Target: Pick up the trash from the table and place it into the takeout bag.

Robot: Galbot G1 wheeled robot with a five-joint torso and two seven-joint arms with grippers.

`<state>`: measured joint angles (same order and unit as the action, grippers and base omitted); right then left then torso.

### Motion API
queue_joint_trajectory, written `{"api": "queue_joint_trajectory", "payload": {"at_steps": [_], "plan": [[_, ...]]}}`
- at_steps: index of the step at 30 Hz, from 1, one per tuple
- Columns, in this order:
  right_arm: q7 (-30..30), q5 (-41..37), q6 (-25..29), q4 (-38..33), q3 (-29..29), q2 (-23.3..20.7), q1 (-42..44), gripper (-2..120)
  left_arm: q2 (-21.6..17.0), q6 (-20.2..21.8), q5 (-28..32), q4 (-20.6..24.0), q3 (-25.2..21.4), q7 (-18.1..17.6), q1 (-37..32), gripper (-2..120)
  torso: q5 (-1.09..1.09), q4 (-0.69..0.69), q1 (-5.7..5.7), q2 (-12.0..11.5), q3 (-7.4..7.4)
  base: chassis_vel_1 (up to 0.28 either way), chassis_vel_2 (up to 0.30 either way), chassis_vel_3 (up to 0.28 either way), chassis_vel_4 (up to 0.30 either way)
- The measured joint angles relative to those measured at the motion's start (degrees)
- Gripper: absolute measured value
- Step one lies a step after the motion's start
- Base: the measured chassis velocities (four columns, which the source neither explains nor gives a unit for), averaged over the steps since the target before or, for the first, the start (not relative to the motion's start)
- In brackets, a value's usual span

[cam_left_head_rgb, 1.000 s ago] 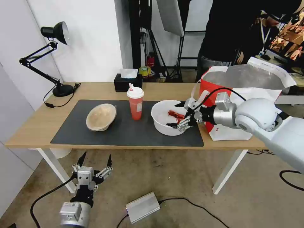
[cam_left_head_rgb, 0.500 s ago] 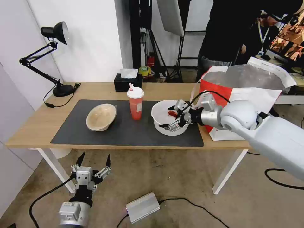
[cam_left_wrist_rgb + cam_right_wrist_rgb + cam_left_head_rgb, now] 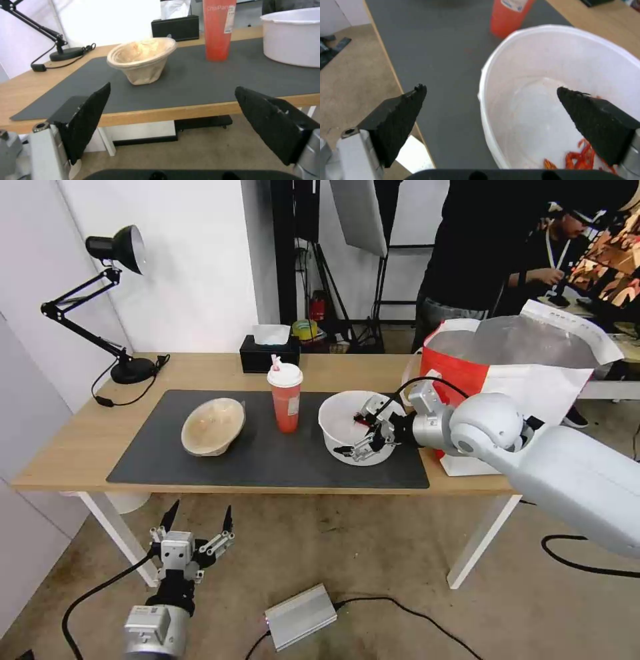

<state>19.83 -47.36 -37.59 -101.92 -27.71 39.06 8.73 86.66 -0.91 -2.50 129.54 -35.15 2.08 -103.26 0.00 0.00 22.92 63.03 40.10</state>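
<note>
White plastic bowl (image 3: 352, 428) sits on the mat near the table's (image 3: 80, 447) right end, beside the takeout bag (image 3: 520, 380); my right gripper (image 3: 363, 433) hangs over its near rim. My left gripper (image 3: 193, 527) waits in front of the table's front edge, jaws wide. At my right wrist, jaws wide straddle the bowl's thin wall (image 3: 486, 100): light, flexible, probably slippery, so pinch the rim.

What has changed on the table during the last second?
The right hand moved leftward over the white bowl; its open fingers now straddle the near rim, one inside, one outside. It has not closed yet. The cup, tan bowl, bag and parked left hand stayed put.
</note>
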Motion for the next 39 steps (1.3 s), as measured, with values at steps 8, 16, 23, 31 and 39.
{"api": "queue_joint_trajectory", "payload": {"at_steps": [8,16,23,31,39], "plan": [[-0.36,0.29,-0.80,0.44,-0.74,-0.05,0.09,100,-0.01,-0.02,0.09,-0.32,-0.05,-0.02,0.22,100,0.00,0.00,0.00,0.00,0.00,0.000,0.000,0.000,0.000],[-0.72,0.44,-1.41,0.36,-1.33,-0.22,-0.09,100,0.04,-0.18,0.10,-0.24,-0.09,-0.04,0.08,100,0.00,0.00,0.00,0.00,0.00,0.000,0.000,0.000,0.000],[-1.18,0.48,-1.54,0.60,-1.33,-0.48,0.23,99,0.15,-0.20,0.10,-0.05,-0.08,-0.04,0.01,100,0.00,0.00,0.00,0.00,0.00,0.000,0.000,0.000,0.000],[-1.36,0.71,-1.53,0.99,-1.31,-0.61,0.85,99,0.15,-0.20,0.10,0.04,-0.07,-0.04,0.00,100,0.00,0.00,0.00,0.00,0.00,0.000,0.000,0.000,0.000],[-1.37,0.97,-1.47,1.20,-1.29,-0.60,1.03,99,0.07,-0.20,0.10,0.07,-0.13,-0.04,-0.02,100,0.00,0.00,0.00,0.00,0.00,0.000,0.000,0.000,0.000]]}}
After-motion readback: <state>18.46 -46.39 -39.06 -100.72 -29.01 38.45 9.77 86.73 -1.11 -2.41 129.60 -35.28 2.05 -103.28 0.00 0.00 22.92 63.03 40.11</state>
